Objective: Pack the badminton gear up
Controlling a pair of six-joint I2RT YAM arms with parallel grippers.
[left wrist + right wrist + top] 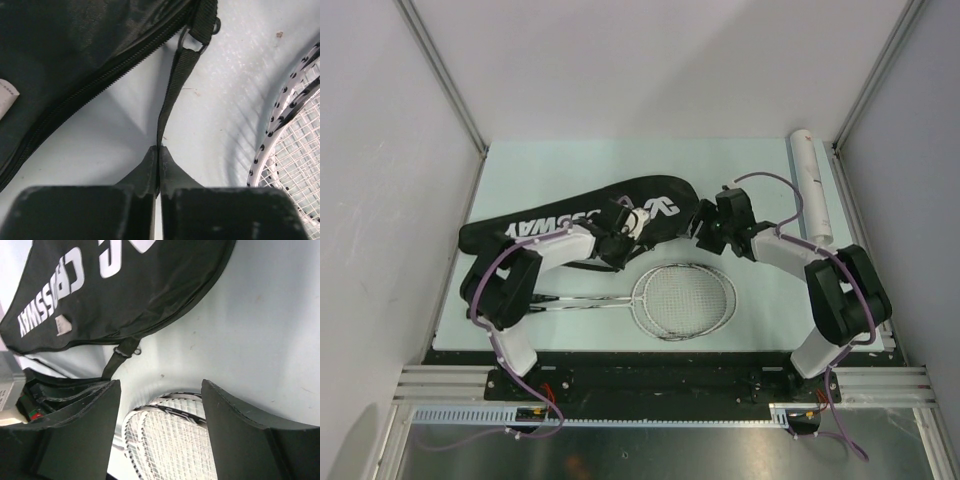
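Left pincer point(159, 152): clamped on the bag's point(70, 45) thin strap point(174, 90).
Right pincer point(160, 387): apart, near the racket point(170, 440).
Risk: the strap may slip, or a pull may drag the bag over the racket.

Your left arm point(570, 243), at seven o'clock in the overhead view, and your right arm point(782, 256), at four o'clock, are built alike, with white tapered links between bulky black joint housings. A lilac cable point(770, 176) loops along each. Both bases sit on a black plate point(640, 380) at six o'clock. The fingers point(85, 435) are matte black wedges with pale, scuffed edges.
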